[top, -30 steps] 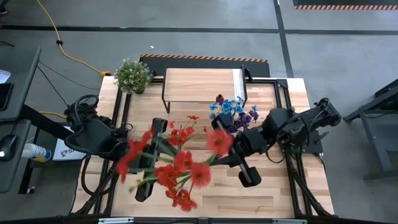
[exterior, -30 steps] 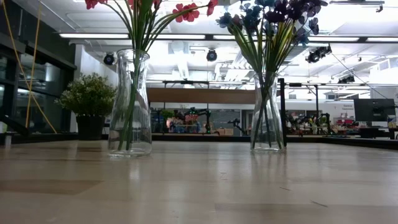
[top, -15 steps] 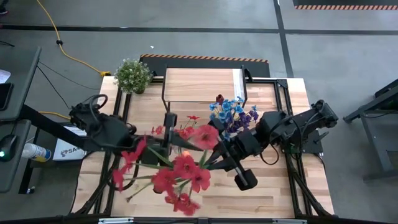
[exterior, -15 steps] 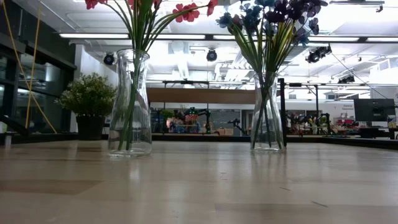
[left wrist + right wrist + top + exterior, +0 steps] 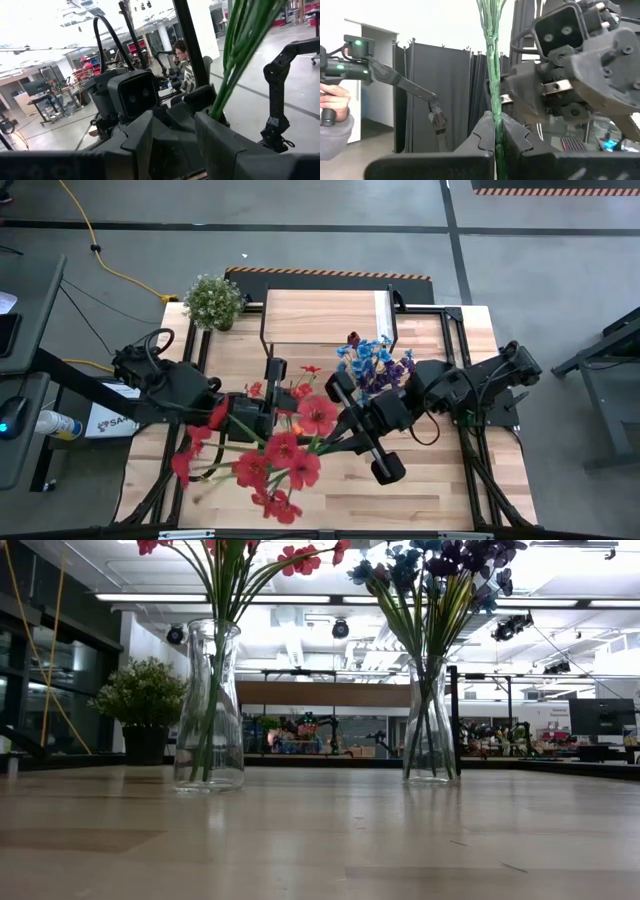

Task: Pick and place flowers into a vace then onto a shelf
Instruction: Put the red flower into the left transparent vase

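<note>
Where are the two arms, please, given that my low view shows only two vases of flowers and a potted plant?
Observer: Both are over the middle of the table. They meet at a third bunch of red flowers, which is held above the tabletop.
Operator: Thank you. Which end effector is gripping that bunch?
Observer: The right end effector is shut on its green stems. The left end effector is close beside the stems, facing the right one.
Operator: Has anything been placed on the shelf yet?
Observer: No, the plank top of the shelf has no vase on it.
</note>
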Robot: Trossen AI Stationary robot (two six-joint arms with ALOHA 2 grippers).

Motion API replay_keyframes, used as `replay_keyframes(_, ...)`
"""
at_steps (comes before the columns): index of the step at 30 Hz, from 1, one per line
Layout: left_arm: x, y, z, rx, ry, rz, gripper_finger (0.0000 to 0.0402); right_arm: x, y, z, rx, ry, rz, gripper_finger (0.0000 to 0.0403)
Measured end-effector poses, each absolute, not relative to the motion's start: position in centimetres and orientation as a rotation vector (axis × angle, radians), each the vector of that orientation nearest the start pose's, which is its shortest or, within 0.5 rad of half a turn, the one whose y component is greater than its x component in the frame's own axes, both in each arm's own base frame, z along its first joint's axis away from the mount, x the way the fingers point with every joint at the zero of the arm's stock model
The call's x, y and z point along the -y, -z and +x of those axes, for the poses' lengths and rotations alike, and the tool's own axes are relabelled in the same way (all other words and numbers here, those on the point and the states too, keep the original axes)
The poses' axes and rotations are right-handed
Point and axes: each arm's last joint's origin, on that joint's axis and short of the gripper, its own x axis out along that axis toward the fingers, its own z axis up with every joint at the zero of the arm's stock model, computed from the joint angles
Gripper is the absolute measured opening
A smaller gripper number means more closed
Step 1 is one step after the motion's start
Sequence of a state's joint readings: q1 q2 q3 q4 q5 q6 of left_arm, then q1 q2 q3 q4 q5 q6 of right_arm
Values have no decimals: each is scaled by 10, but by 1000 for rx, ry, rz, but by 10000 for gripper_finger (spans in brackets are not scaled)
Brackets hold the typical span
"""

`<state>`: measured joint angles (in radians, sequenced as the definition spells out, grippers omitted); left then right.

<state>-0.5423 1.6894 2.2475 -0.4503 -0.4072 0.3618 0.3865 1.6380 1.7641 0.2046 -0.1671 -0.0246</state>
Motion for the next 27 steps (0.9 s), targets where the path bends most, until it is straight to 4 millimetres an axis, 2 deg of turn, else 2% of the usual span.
replay_keyframes(6, 156, -555, 281, 103, 120, 309, 179, -137, -486, 340, 331, -532, 10, 0)
replay_keyframes(27, 146, -536, 272, -138, -36, 262, 179, -134, -481, 342, 263, -536, 23, 0)
